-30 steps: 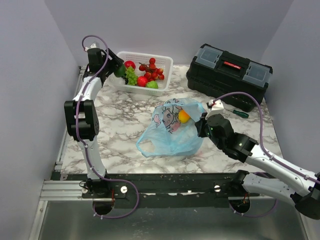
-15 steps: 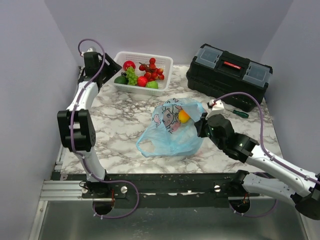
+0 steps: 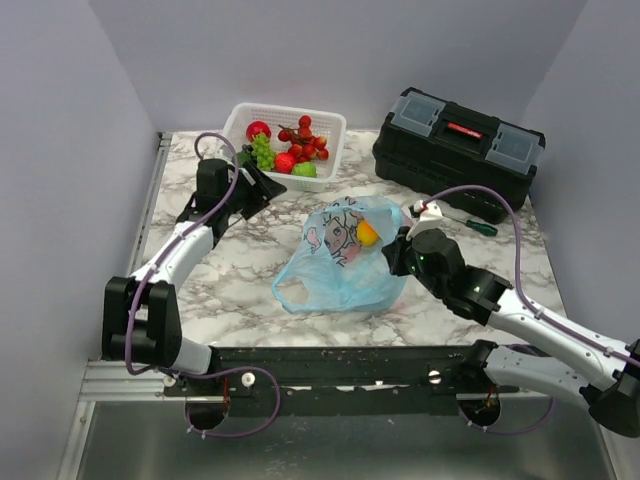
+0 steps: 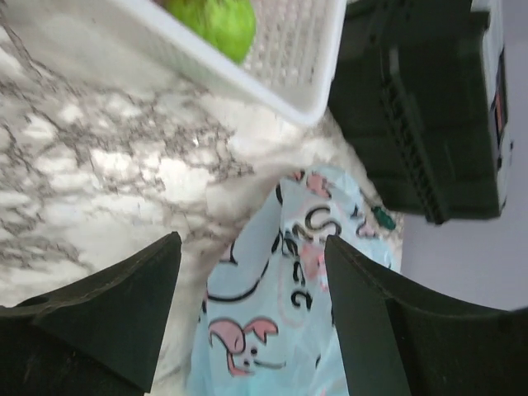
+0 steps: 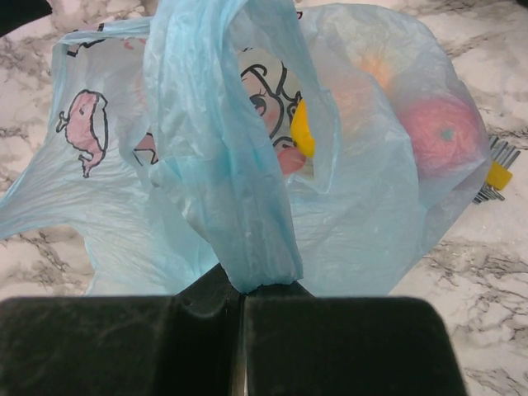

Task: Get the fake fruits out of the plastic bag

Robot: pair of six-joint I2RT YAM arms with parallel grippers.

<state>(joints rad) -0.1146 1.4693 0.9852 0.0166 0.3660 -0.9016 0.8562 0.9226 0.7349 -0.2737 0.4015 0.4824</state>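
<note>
The light-blue plastic bag (image 3: 345, 262) with a pink cartoon print lies mid-table. My right gripper (image 3: 397, 258) is shut on one of its loop handles (image 5: 247, 239) and holds the mouth up. A yellow-orange piece (image 3: 368, 233) shows at the opening, also in the right wrist view (image 5: 303, 136). A reddish fruit (image 5: 441, 132) shows through the film. My left gripper (image 3: 262, 188) is open and empty between basket and bag; the bag's print (image 4: 280, 297) lies between its fingers. The red apple (image 3: 259, 129), red berries (image 3: 305, 140) and green grapes (image 3: 263, 152) lie in the basket.
The white lattice basket (image 3: 332, 122) stands at the back, its corner in the left wrist view (image 4: 289, 78) with a light-green round fruit (image 4: 216, 21). A black toolbox (image 3: 458, 138) stands at the back right, a green-handled screwdriver (image 3: 478, 226) before it.
My left arm has swung from the basket's left end down toward the bag, gripper open. A dark green piece it held stayed at the basket. The right gripper has kept its hold.
</note>
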